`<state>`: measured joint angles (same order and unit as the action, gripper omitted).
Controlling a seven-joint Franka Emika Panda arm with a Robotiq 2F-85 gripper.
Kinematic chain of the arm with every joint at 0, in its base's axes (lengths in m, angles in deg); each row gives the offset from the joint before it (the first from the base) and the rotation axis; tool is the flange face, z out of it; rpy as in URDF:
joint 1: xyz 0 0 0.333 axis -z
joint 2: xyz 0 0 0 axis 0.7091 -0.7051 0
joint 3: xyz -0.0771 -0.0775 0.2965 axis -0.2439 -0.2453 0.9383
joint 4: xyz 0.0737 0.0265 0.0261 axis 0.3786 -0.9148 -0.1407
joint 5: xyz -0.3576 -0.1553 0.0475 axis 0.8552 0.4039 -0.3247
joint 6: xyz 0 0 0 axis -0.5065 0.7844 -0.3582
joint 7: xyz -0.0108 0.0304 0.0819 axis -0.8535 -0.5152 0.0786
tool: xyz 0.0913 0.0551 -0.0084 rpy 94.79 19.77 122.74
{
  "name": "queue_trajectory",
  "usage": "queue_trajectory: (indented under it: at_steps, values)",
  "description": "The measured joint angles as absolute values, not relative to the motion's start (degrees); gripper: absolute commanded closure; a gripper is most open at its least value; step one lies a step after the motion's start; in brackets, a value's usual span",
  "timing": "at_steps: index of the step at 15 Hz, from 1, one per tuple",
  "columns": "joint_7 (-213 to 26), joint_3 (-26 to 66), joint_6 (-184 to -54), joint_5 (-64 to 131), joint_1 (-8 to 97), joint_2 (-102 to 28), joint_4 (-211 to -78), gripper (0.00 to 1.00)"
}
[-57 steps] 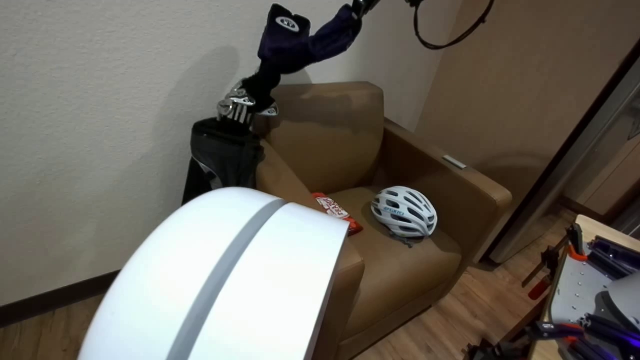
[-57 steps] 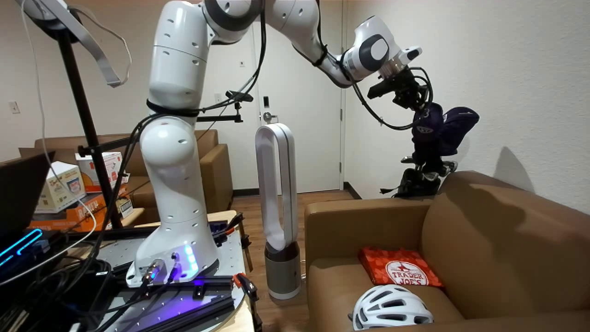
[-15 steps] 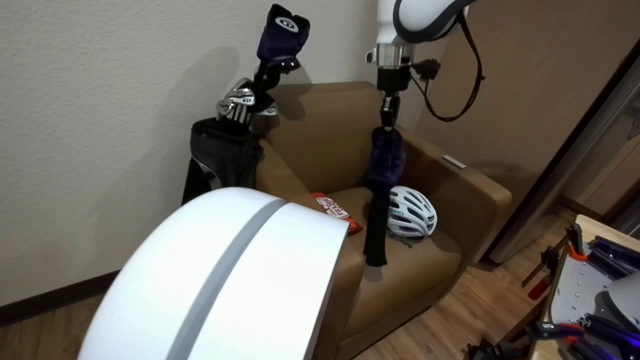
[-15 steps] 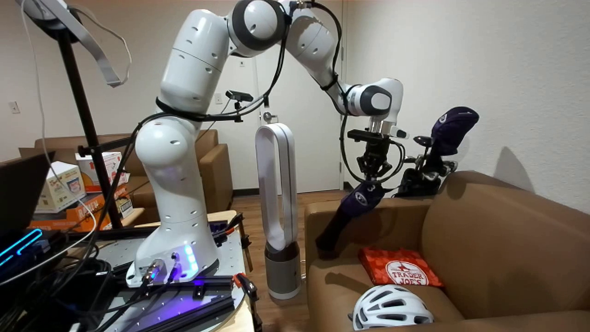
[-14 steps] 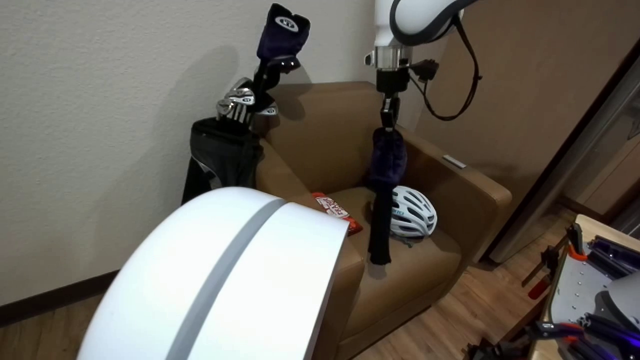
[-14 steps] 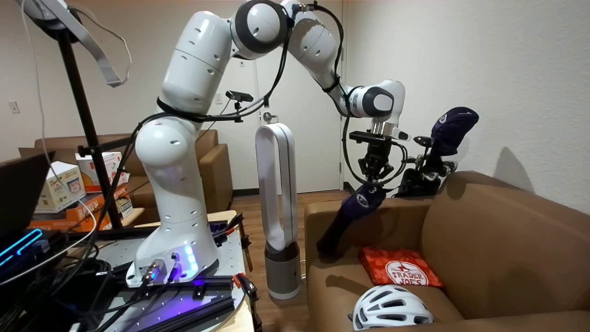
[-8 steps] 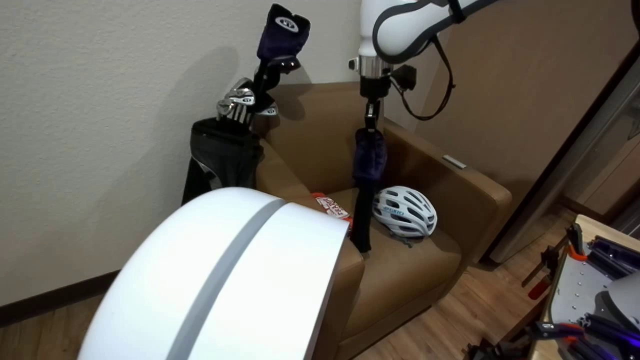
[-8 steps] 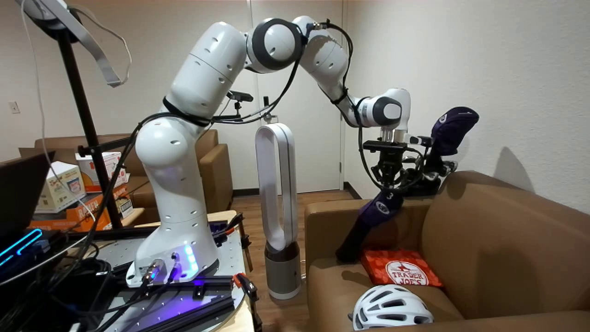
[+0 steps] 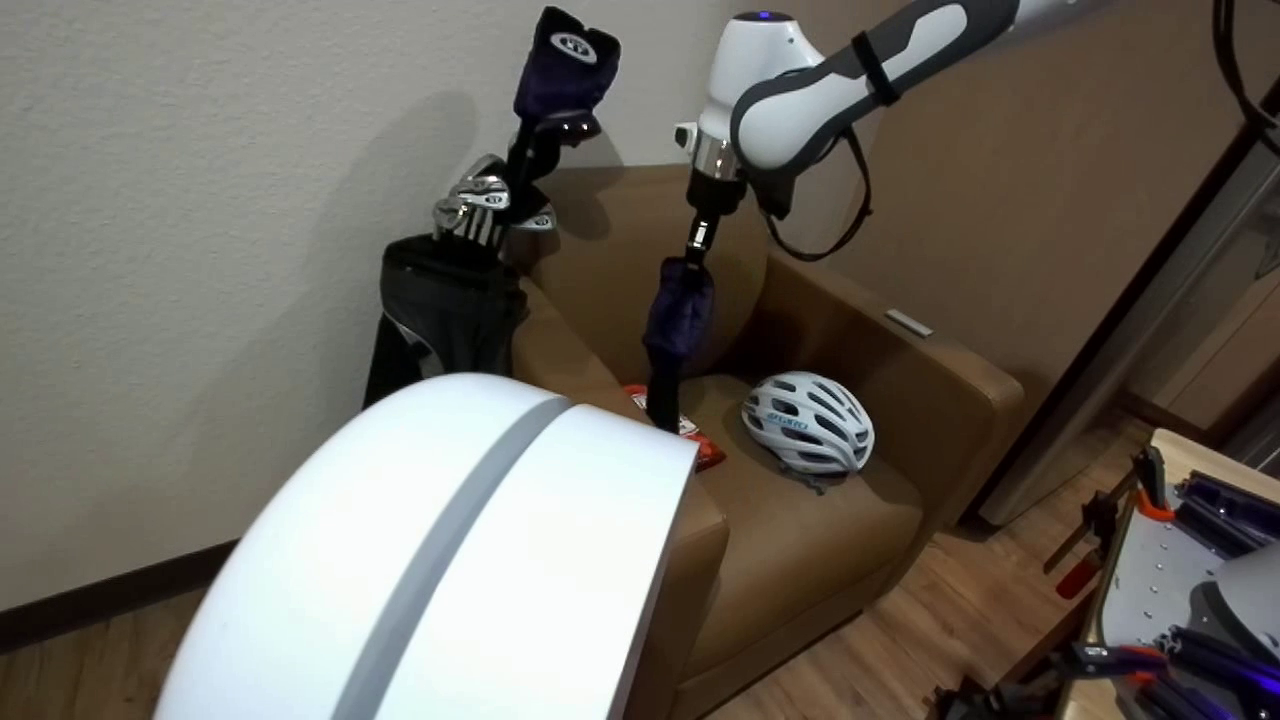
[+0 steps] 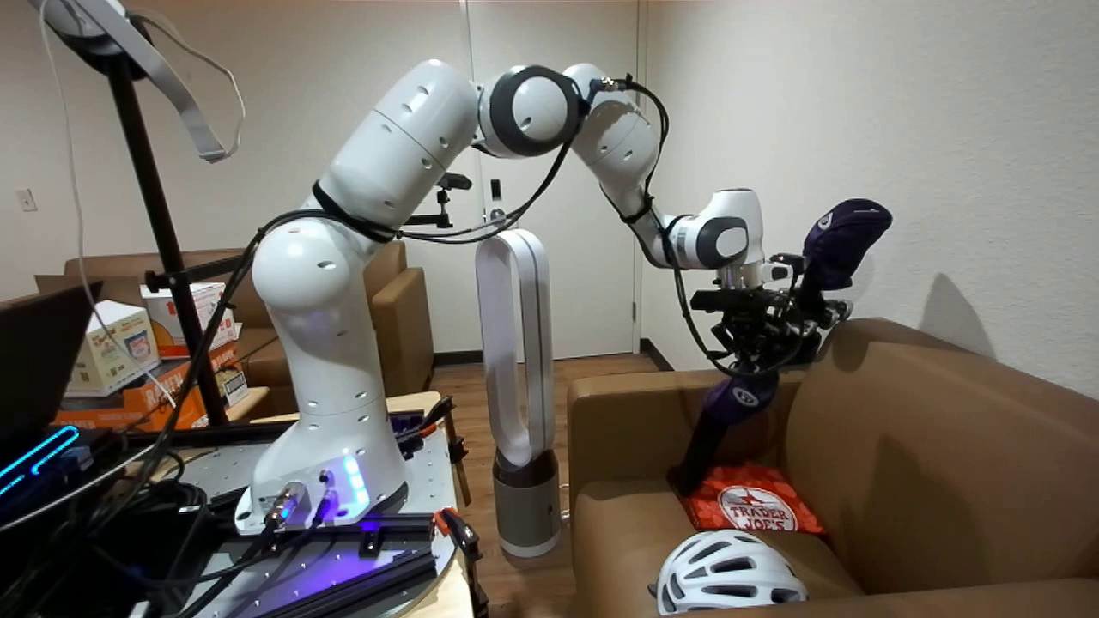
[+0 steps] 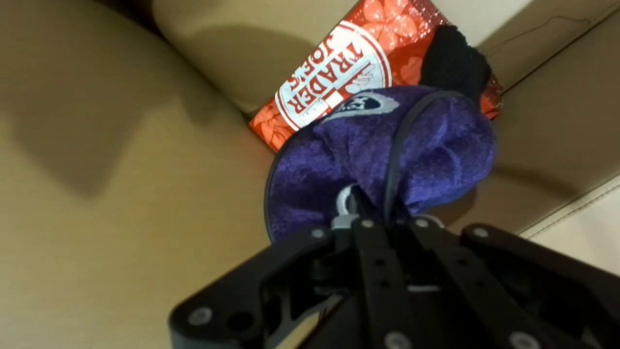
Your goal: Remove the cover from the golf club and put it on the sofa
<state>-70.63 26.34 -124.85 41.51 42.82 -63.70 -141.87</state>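
Biggest thing here is the sofa [image 10: 962, 429], tan-brown, sitting out past one edge of the counter [image 10: 429, 472], which you get in both exterior views. The robot arm [image 10: 339, 343] is mounted on that counter and reaches way out over the same edge. In an exterior view there's a tall white fan [image 10: 538, 378] standing between that edge and the sofa. The golf bag [image 9: 455, 310] is farther off from that edge, right beside the sofa's arm, with silver clubs [image 9: 482, 195] poking out.

The cover [image 9: 682, 312] is off the clubs, hanging in the air over the sofa's seat, wide end up and narrow tail slanting down. A shorter navy headcover [image 9: 565, 75] with a white emblem sticks up above the golf bag. White bike helmet [image 9: 808, 425] sits on the seat, apart from the cover. Red Trader Joe's packet [image 11: 334, 77] is on there too, and the cover's tail overlaps it in every view, though I can't tell if they're touching. The end effector [image 9: 692, 264] has a grip on the cover, jaws pinched together on the wide end. Then a couple of orange-and-black clamps [image 10: 464, 539] along the counter's edge facing the sofa, one near a corner.
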Motion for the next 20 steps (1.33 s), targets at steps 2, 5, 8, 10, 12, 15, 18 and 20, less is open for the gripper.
queue_trajectory:
  at_steps: [2,5,8,10,12,15,18,20]
  values:
    - [-71.0,26.3,-127.0,41.3,42.8,-65.2,-141.8,0.92]
    - [-71.0,26.3,-126.9,41.3,42.8,-65.2,-141.7,0.93]
    - [-71.0,26.4,-127.0,41.3,42.7,-65.6,-141.6,0.93]
    - [-71.0,26.9,-127.1,41.3,42.7,-67.4,-141.0,0.93]
    - [-71.0,27.4,-127.6,41.3,42.7,-70.2,-140.0,0.93]
    - [-71.0,27.3,-129.9,41.3,42.7,-74.6,-137.7,0.93]
    - [-71.0,26.9,-131.8,41.3,42.7,-78.5,-134.8,0.93]
    - [-71.0,26.5,-132.1,41.4,42.6,-80.7,-132.9,0.93]
